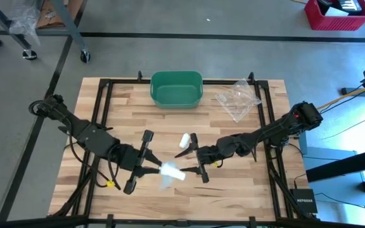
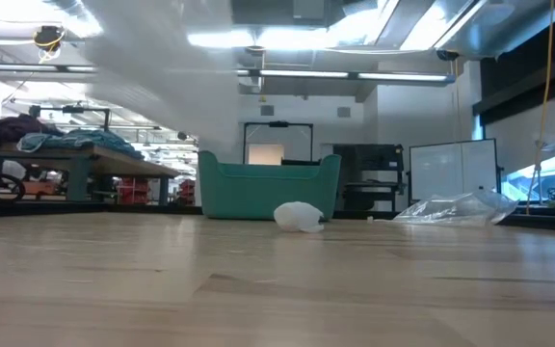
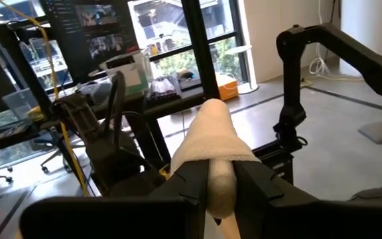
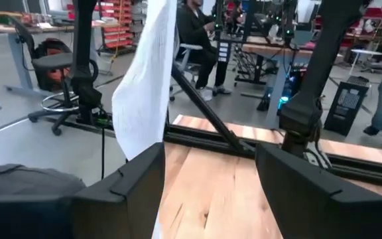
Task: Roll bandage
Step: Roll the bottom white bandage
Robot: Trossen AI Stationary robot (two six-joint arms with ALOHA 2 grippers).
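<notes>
Risk: the bandage roll [image 1: 172, 171] sits pinched end-on in the left tool [image 1: 146, 170], narrow jaws clamped on it near the counter's [image 1: 233, 196] front middle, lifted off the wood. If the roll turns with slack, the loose tail [image 4: 146, 79] likely winds crooked or slips out.

The right tool [image 1: 198, 162] stands wide apart, holding nothing; the tail hangs just beside one finger [image 4: 128, 192], so closing off-line could miss it.

Both arms reach inward high, tools facing each other.

Farther back: a small white wad [image 1: 184, 140], then green bin [image 1: 177, 88] and clear bag [image 1: 237, 98].
</notes>
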